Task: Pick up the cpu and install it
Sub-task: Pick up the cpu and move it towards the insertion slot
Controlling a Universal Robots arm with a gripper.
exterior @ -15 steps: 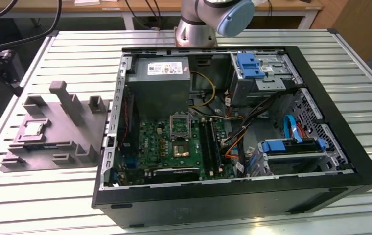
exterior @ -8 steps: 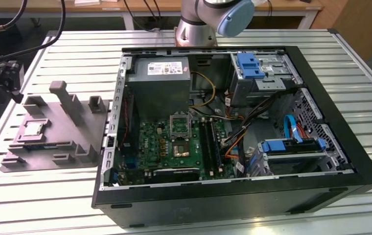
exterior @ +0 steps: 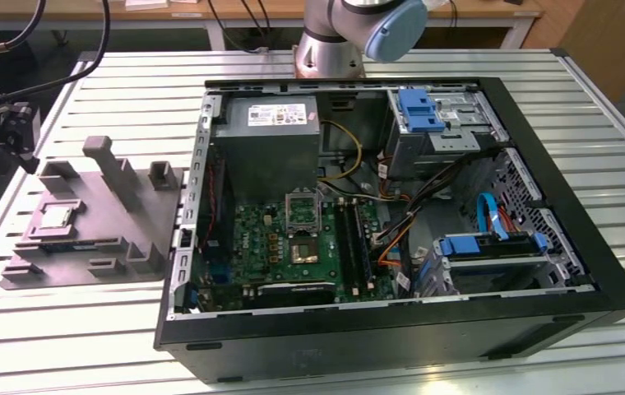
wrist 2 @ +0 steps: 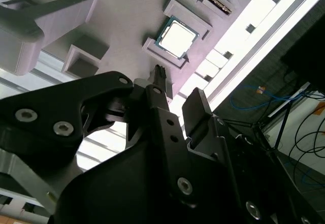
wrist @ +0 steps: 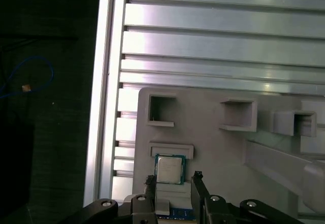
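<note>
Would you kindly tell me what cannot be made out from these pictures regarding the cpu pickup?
- Contact between gripper and cpu: the first wrist view looks along the gripper, so its height above the chip is unclear.
- The tray: cut off by the picture's edge and partly covered by the gripper in both wrist views.
- Fine parts on the motherboard: too small in the exterior view.

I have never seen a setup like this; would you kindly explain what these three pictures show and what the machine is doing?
It is one robot arm standing at a slatted metal table. The exterior view looks over the table from off the arm: an open computer case and, at that view's left, a grey tray. Both wrist views come from cameras riding on the arm. They show the gripper near the cpu, which lies in its seat in the tray. The jaws stand open; nothing is held.
</note>
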